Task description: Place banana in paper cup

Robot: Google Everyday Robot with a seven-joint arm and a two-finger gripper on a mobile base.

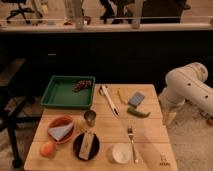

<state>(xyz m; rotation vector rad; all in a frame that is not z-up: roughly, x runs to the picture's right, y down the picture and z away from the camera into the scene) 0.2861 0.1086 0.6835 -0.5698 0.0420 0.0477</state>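
On the table (150, 131), a white utensil (109, 100) lies just left of the banana (120, 96). The paper cup (121, 153) stands well apart near the front edge, beside a fork (131, 142). The gripper (169, 117) hangs past the table's right edge; I cannot tell whether it is open or closed.

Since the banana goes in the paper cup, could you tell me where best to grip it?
Probably its middle, from above: the banana lies flat, slim, between white utensil and grey sponge. The gripper is beside the table's right edge.
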